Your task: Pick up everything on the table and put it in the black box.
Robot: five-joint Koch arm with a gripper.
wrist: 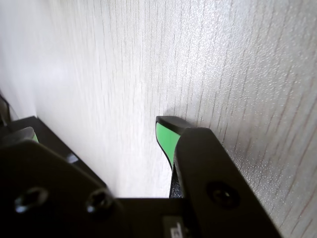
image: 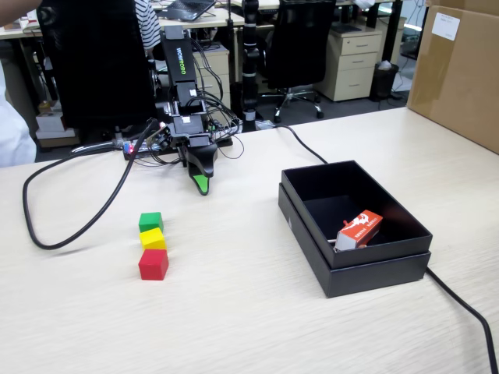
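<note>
On the beige table (image: 234, 319) three small cubes stand in a close row at the left: green (image: 150, 221) farthest, yellow (image: 153, 238) in the middle, red (image: 153, 263) nearest. The black box (image: 374, 279) sits on the right with its lid off. My gripper (image: 201, 185) points down at the table behind the cubes, a little right of the green one and apart from it. In the wrist view the gripper (wrist: 94, 130) is open over bare table (wrist: 198, 59); its green-padded fingertip (wrist: 166, 136) shows at right. No cube appears in that view.
An orange-red and white printed carton (image: 359, 231) lies inside the black box. A black cable (image: 47, 234) loops across the table's left; another cable (image: 468, 312) runs past the box's near right corner. A big brown cardboard carton (image: 460, 70) stands at the far right.
</note>
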